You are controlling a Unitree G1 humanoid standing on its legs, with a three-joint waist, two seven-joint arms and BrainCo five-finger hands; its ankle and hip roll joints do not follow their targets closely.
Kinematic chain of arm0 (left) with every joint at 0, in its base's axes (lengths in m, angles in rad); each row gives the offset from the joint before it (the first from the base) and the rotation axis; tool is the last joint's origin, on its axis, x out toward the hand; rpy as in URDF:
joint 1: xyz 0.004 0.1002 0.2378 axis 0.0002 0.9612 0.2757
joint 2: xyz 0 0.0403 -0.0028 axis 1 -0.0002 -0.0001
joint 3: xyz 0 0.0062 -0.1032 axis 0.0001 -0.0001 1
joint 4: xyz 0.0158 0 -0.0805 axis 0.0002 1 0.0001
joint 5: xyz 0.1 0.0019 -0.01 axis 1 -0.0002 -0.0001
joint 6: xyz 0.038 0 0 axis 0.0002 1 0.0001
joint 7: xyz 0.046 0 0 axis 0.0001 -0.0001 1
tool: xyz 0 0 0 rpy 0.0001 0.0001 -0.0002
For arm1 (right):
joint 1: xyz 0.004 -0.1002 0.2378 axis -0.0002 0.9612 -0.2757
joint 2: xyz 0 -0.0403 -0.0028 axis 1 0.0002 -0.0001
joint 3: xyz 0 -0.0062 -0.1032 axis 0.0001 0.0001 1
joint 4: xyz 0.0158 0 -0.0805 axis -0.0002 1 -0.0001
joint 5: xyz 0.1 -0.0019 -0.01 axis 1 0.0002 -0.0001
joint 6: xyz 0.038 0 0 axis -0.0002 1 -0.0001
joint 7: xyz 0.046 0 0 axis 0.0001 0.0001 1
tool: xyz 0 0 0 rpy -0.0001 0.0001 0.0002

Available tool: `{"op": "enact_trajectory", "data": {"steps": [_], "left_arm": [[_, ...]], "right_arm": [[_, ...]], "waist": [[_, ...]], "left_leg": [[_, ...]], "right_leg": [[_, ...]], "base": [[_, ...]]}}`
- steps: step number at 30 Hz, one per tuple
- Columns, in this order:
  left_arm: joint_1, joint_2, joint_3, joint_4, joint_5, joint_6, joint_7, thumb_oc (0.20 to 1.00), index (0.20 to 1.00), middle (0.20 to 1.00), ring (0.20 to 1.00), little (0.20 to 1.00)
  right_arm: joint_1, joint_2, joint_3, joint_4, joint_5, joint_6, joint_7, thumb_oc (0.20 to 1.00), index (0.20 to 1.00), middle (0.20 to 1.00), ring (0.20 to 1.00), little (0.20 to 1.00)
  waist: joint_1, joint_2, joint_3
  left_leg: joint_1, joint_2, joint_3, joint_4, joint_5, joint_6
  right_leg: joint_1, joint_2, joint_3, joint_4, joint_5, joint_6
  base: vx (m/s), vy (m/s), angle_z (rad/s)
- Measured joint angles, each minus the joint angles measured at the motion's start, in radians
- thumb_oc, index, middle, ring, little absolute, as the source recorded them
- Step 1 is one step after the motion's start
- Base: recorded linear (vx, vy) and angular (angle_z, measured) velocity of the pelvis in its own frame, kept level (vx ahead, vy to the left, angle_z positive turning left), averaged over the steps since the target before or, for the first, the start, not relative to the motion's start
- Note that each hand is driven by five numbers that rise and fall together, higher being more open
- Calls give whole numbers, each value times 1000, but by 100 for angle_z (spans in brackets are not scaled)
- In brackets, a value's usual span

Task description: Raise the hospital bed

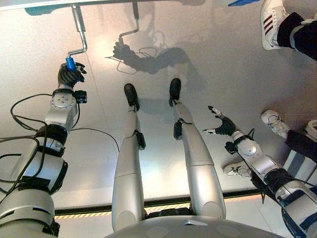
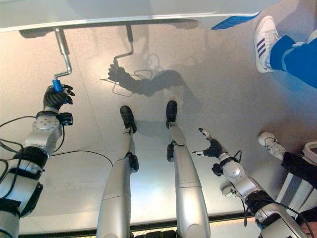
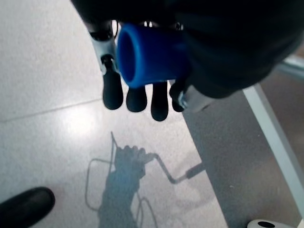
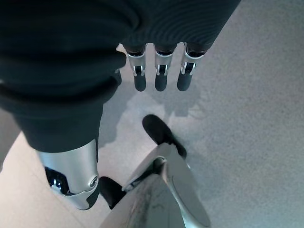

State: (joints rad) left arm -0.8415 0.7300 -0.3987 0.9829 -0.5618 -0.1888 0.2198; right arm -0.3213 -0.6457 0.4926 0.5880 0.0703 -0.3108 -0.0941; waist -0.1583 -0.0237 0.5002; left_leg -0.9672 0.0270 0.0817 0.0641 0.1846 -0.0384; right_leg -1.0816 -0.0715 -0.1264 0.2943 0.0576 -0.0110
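The left hand [image 1: 69, 76] is closed around the blue grip [image 1: 70, 63] of the bed's crank handle [image 1: 79, 29], and its fingers [image 3: 137, 97] are curled over the grip. The metal crank goes up to the edge of the hospital bed [image 2: 99, 12], at the robot's left. The right hand [image 1: 223, 125] hangs low at the right side with fingers straight, holding nothing. A person's shoes [image 1: 270, 22] stand on the floor [image 1: 223, 64] nearby.

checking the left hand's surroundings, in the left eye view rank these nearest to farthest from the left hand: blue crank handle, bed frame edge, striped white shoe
1. Blue crank handle: in the left hand, fingers curled round it.
2. Bed frame edge: above the hand, along the view's top, where the crank's metal rod leads.
3. Striped white shoe: a person's, far across at the top right.
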Motion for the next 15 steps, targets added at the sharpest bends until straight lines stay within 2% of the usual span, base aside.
{"op": "enact_trajectory", "data": {"steps": [15], "left_arm": [[-130,-15,-110,75,74,36,7,200,200,200,200,200]], "right_arm": [[-2,4,34,3,4,3,8,1000,1000,1000,1000,1000]], "waist": [[-22,-9,-4]], "left_leg": [[-69,-1,9,66,-21,9]], "right_leg": [[-40,-1,10,-3,20,4]], "base": [[4,-1,-1]]}}
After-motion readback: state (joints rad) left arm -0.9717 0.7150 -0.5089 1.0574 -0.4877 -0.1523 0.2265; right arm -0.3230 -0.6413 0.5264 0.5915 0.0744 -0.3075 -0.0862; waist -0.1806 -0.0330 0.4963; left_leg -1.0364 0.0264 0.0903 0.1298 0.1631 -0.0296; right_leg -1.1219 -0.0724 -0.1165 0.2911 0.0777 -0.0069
